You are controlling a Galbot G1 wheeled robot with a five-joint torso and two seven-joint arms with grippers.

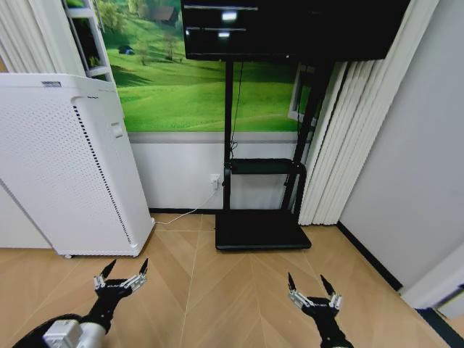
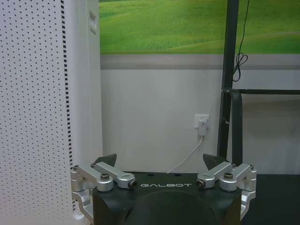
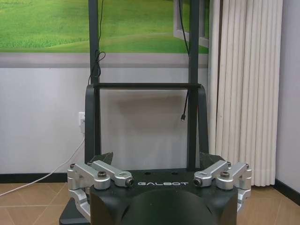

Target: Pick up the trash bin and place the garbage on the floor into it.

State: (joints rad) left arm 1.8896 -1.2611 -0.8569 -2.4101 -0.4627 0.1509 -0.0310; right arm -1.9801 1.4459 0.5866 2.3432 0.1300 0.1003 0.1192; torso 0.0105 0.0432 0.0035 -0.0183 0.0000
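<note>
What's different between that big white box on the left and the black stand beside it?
The white air purifier is a solid, perforated box; the black TV stand is an open frame of thin posts. The purifier carries nothing on top; the stand carries a dark screen. Both sit on the wooden floor by the wall.

"GALBOT" stands in pale letters on the black body of the left gripper (image 2: 161, 163), at six o'clock, and likewise on the right gripper (image 3: 157, 160).
</note>
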